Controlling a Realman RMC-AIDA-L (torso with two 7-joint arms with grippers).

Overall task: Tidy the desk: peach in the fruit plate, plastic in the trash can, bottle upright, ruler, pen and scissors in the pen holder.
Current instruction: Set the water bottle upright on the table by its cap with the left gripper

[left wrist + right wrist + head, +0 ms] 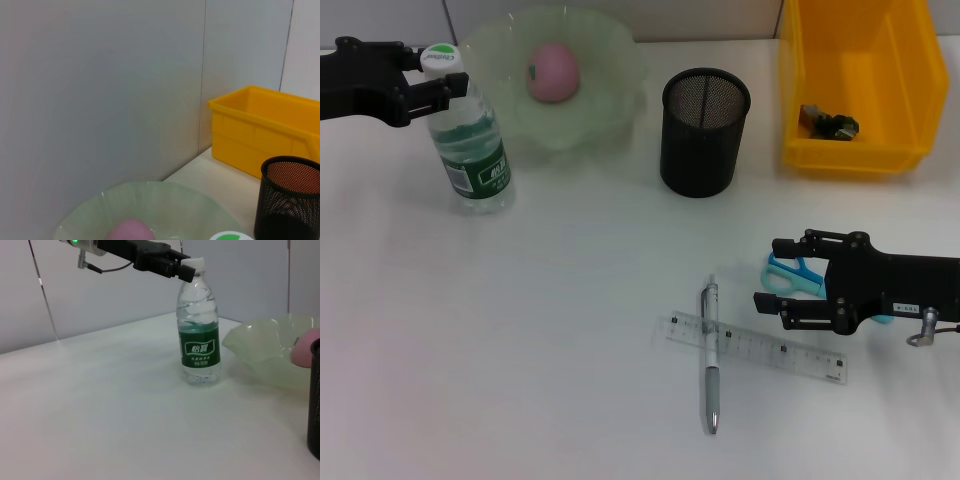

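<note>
Left gripper (445,82) jaws pinch the upright, green-labelled bottle's (472,150) cap; right gripper (772,273) jaws gape empty.

peach (129,231) in fruit plate (200,202); pen holder (287,200); trash can (260,132)

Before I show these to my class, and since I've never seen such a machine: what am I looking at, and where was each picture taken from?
It is a two-armed robot tidying a desk. One picture looks down from its head; the other two come from cameras on its wrists. The left claw grips the cap of an upright water bottle. The right claw hovers open by the blue scissors. A peach sits in the fruit plate. A pen lies across a ruler, near the pen holder and yellow bin.
</note>
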